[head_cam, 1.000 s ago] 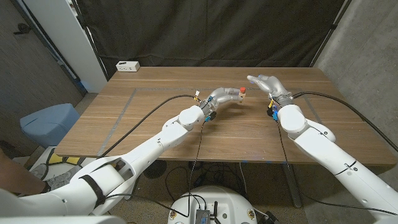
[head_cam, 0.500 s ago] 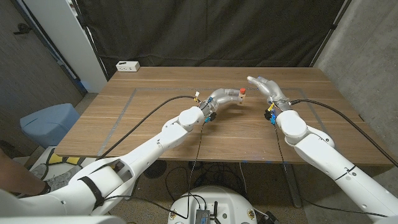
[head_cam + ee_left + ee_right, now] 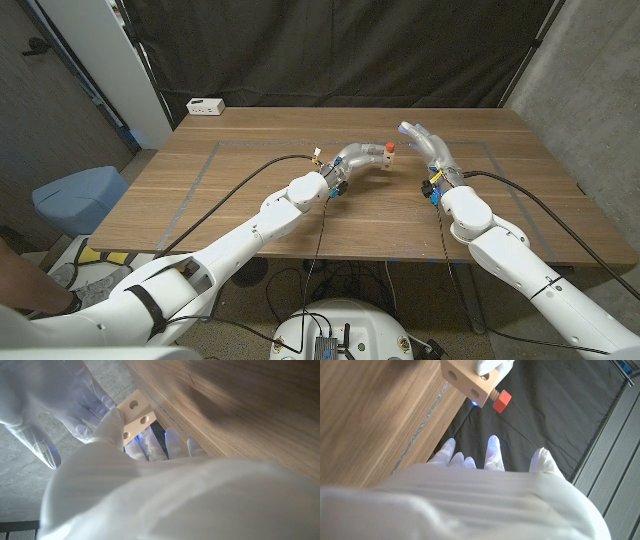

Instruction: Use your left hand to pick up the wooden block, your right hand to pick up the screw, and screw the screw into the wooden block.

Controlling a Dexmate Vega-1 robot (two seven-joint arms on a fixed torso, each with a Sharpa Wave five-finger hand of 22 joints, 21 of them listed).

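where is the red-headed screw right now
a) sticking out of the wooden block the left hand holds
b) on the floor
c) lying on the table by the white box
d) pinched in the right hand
a: in the right wrist view the screw stands in the side of the wooden block gripped by the left hand, while the right hand is open and apart from it.

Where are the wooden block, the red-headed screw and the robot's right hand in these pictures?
wooden block (image 3: 466, 381): right wrist view, on its holed face.
screw (image 3: 502, 400): right wrist view, on its red head.
right hand (image 3: 422, 139): head view, on the back of the hand.
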